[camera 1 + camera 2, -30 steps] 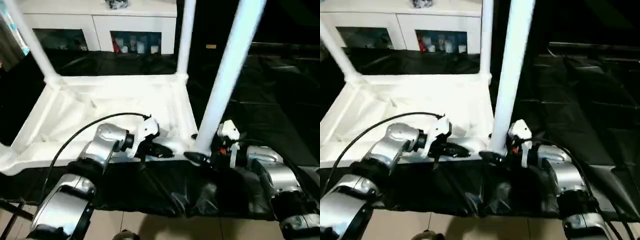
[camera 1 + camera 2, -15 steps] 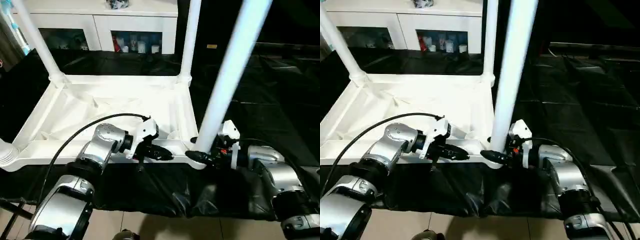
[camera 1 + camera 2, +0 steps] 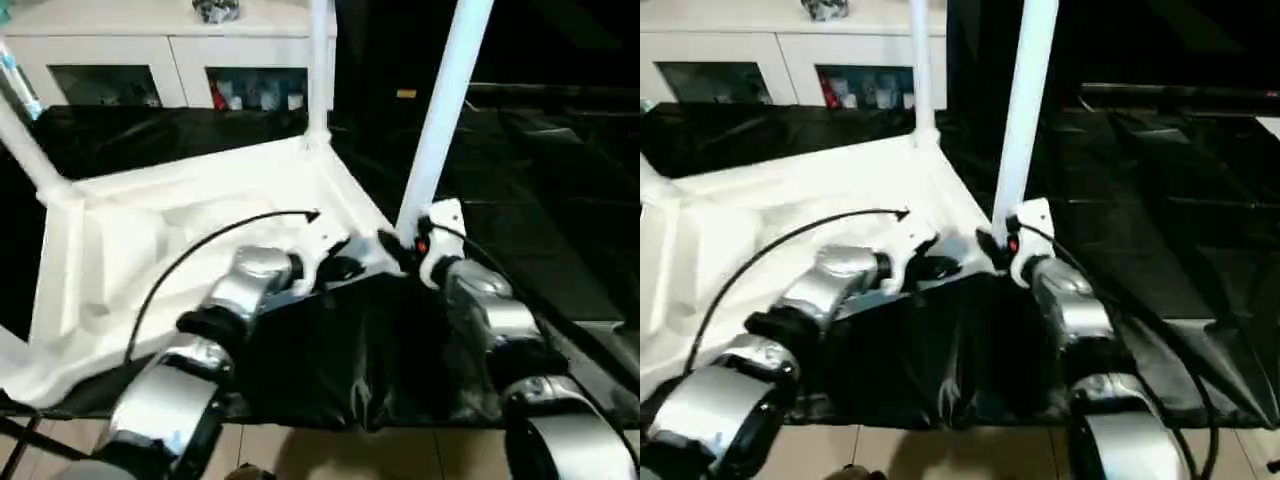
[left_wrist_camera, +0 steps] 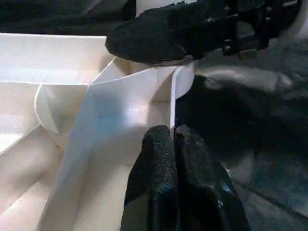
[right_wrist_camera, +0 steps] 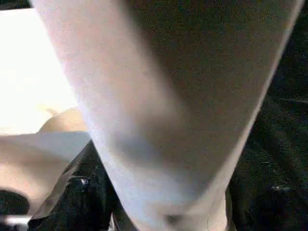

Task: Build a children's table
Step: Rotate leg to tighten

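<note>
Black sheeting (image 3: 560, 250) covers the work table, crumpled between the silver forearms. On it lies the table (image 3: 200, 215), upside down, ribbed underside up, with legs rising from its corners. Behind stands a white cabinet (image 3: 170, 50) with glass doors and small items inside. The left gripper (image 4: 172, 144), fingers together, pinches the table's thin near rim. The right gripper (image 3: 392, 243) is clamped on the near-right leg (image 3: 440, 110) at its base.

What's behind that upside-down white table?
Behind the table top stands a white cabinet with glass doors; small items sit inside, too blurred to name. The table's upright legs hide parts of it.
</note>
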